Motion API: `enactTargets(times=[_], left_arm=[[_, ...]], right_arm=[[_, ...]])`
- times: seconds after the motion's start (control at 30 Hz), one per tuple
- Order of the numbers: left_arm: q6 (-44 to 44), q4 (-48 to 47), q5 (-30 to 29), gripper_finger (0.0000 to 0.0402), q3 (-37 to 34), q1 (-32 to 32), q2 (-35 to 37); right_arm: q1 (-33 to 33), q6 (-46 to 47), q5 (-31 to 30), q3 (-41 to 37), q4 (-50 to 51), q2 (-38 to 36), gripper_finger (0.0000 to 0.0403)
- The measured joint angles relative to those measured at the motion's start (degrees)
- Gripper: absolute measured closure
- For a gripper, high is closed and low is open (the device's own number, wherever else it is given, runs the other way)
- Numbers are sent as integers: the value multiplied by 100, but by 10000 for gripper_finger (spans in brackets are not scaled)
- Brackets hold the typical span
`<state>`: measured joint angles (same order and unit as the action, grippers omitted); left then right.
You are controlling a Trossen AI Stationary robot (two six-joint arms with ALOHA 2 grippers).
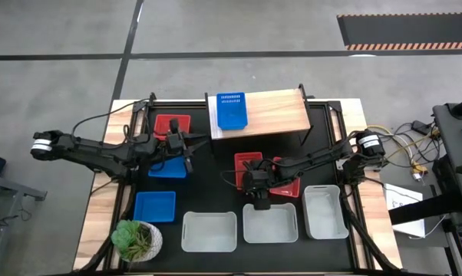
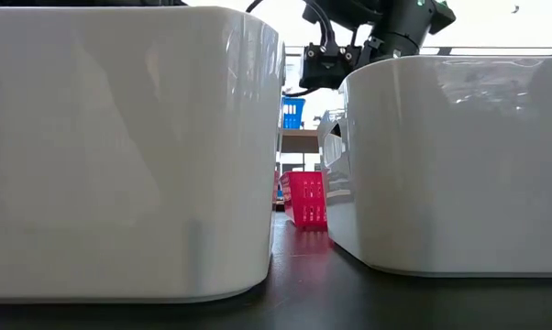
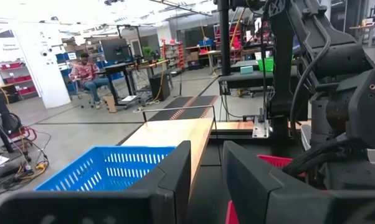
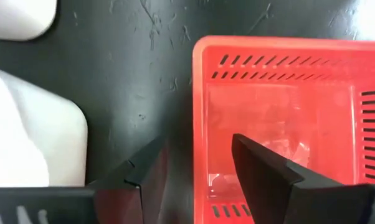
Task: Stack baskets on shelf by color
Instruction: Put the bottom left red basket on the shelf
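The right gripper (image 1: 256, 186) is seen pointing down over the black table (image 1: 216, 178), at the near side of a red basket (image 1: 249, 165). In the right wrist view its two dark fingers (image 4: 265, 171) are spread apart, one over the table outside the red basket's (image 4: 281, 118) wall and the other over the basket's inside, so that the wall lies between them; nothing is clamped. A second red basket (image 1: 292, 186) lies just beyond the gripper on its right side. Three white baskets are lined up on the near side of it: one directly below it (image 1: 270, 223), one to its right (image 1: 325, 211) and one to its left (image 1: 209, 231).

The left gripper (image 1: 186, 151) is held level above the table, directed toward the light-wood shelf (image 1: 273, 113). Its fingers (image 3: 175, 171) stand partly apart in the left wrist view, and no object can be made out between them. A blue basket (image 1: 232, 110) rests on the left end of the shelf, just ahead of this gripper. A third red basket (image 1: 172, 125) sits beside the gripper on the far side, a blue basket (image 1: 166, 168) lies under the wrist, and another blue basket (image 1: 154, 206) lies nearer the front edge, next to a potted plant (image 1: 136, 239).
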<state>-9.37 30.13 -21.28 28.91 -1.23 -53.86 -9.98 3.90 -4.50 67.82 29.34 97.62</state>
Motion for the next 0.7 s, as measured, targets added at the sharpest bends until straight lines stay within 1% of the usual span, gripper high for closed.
enactTargets(times=[0.17, 0.27, 0.4, 0.57, 0.6, 0.7], left_arm=[[-2, 46, 0, 323, -1, 0, -1], [-4, 117, 0, 323, -10, 0, -1], [-4, 116, 0, 323, -14, 0, -1], [-6, 146, 0, 323, -10, -2, -12], [-6, 153, 0, 323, -14, -2, -12], [-7, 227, 0, 323, -25, -2, -16]], right_arm=[[26, -57, -5, -185, -220, 0, 232], [26, -155, -4, -231, -367, 0, 242], [26, -173, -4, -246, -436, 0, 288], [26, -366, -1, -248, -435, -1, 371], [26, -424, -3, -248, -417, -23, 383], [24, -541, 1, -150, -157, -149, 389]])
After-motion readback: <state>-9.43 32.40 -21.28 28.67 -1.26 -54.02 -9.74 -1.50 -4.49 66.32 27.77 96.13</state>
